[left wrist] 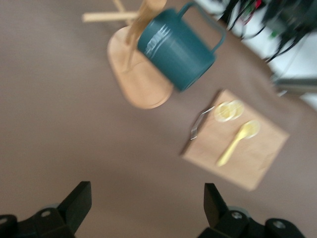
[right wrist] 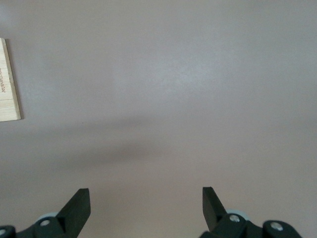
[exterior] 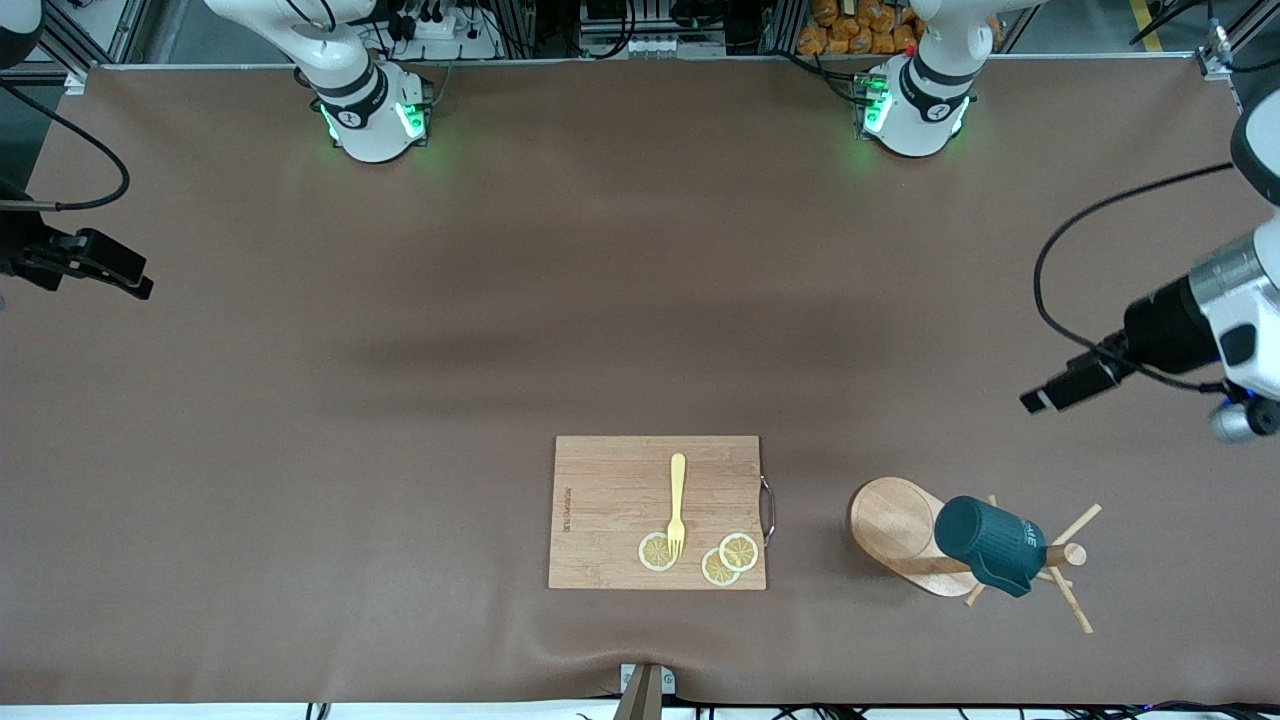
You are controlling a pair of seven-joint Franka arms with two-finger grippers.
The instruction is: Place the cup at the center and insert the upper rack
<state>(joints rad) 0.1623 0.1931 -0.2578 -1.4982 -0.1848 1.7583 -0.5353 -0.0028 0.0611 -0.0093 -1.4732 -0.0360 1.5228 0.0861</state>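
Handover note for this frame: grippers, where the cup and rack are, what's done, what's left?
Left gripper: open, empty, up in the air at the left arm's end of the table.
Right gripper: open, empty, over bare table at the right arm's end; waiting.
Cup: hanging on the rack, which stands beside the cutting board, toward the left arm's end.
Board holds a fork and lemon slices.
Done: cup hung on the rack.
Left: just draw the left arm back.
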